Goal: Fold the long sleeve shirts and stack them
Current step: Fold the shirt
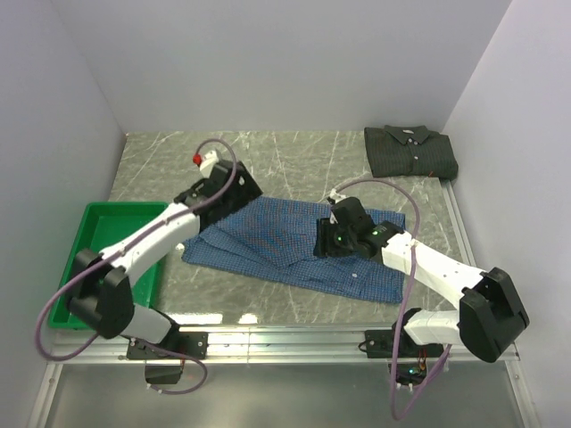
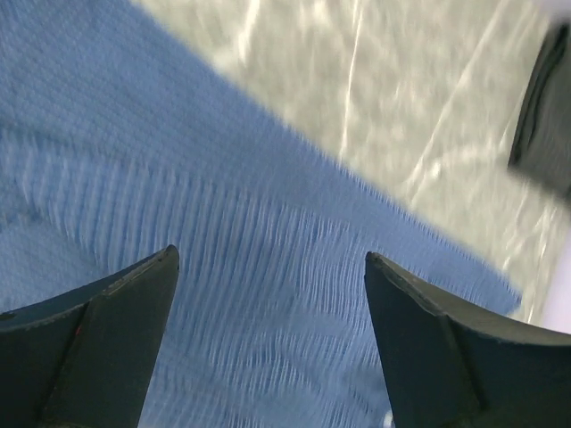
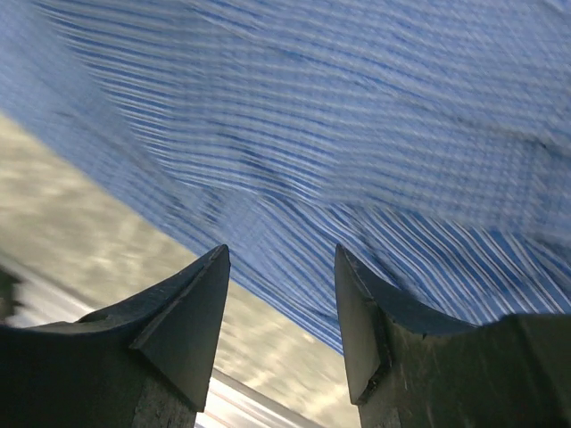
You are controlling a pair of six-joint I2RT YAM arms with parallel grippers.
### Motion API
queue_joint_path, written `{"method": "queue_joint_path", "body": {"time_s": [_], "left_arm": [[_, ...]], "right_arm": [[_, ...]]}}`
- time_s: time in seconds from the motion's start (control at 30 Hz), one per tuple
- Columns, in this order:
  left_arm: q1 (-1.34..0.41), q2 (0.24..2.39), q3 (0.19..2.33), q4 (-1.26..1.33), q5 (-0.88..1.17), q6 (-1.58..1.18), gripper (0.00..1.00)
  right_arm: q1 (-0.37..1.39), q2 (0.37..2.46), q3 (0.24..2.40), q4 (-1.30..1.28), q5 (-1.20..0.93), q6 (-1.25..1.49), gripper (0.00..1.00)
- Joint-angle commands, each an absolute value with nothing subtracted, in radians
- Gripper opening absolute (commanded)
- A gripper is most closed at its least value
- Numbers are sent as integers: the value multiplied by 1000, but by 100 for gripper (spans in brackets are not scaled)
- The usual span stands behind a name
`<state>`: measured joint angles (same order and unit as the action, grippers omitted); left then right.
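The blue checked long sleeve shirt (image 1: 294, 245) lies partly folded and spread flat in the middle of the table. My left gripper (image 1: 243, 191) hovers over its back left corner, jaws wide open, with only blue cloth (image 2: 268, 196) below it and nothing between its fingers (image 2: 107, 330). My right gripper (image 1: 323, 241) is over the shirt's middle right; its jaws stand apart and empty above the cloth's edge (image 3: 339, 178) and bare table. The dark green-charcoal shirt (image 1: 410, 152) lies folded at the back right corner, and its edge (image 2: 544, 116) shows in the left wrist view.
A green plastic tray (image 1: 89, 241) sits at the left edge of the table, under the left arm. White walls close in the left, back and right sides. A metal rail (image 1: 285, 334) runs along the near edge.
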<state>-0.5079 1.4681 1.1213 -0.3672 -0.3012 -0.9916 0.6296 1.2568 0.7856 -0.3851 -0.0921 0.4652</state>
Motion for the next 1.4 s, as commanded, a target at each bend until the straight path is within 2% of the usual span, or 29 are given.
{"method": "queue_joint_path", "body": {"time_s": [0.0, 0.3, 0.53, 0.77, 0.87, 1.0, 1.13, 1.23, 1.37], "left_arm": [[-586, 1445, 1033, -514, -355, -1066, 91], [-646, 1597, 991, -515, -359, -1097, 83], [-641, 1805, 1115, -515, -383, -1042, 81], [-560, 1991, 1331, -503, -402, -868, 81], [-526, 2074, 1469, -474, -410, -738, 84], [-480, 2167, 1688, -411, -417, -580, 86], [-427, 2240, 1830, -321, -397, -453, 90], [-393, 2212, 1868, -282, -368, -420, 92], [-382, 2079, 1821, -279, -409, -451, 93]], "right_arm": [[621, 1238, 785, -537, -2, 449, 57], [626, 1267, 723, -543, -20, 489, 50], [660, 1347, 693, -491, -37, 511, 49], [776, 1474, 699, -370, -187, 575, 47], [840, 1566, 779, -296, -281, 620, 47], [948, 1733, 1051, -255, -330, 638, 47], [969, 1859, 1256, -258, -278, 640, 48], [954, 1827, 1313, -297, -227, 606, 48], [930, 1694, 1260, -415, -48, 529, 49]]}}
